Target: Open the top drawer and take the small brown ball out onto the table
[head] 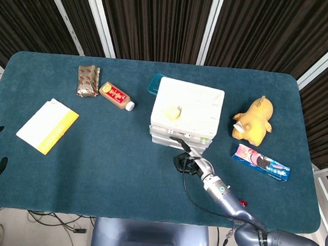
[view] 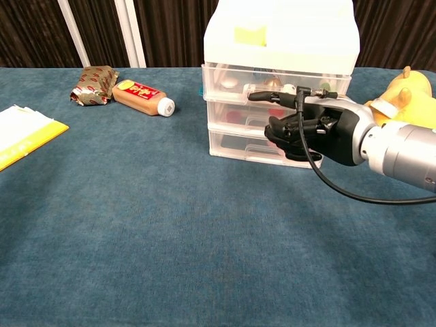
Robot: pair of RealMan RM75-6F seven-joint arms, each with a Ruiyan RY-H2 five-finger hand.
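Chest view: right hand (view: 310,126), one finger hooked on the top drawer (view: 276,82) front and the rest curled, positioned to pull the drawer unit (view: 279,41) open.

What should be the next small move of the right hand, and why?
Probably pull the top drawer further toward the robot. The right hand has one of its fingers hooked at the drawer front, and the drawer shows only a narrow opening, likely too little to reach the ball.
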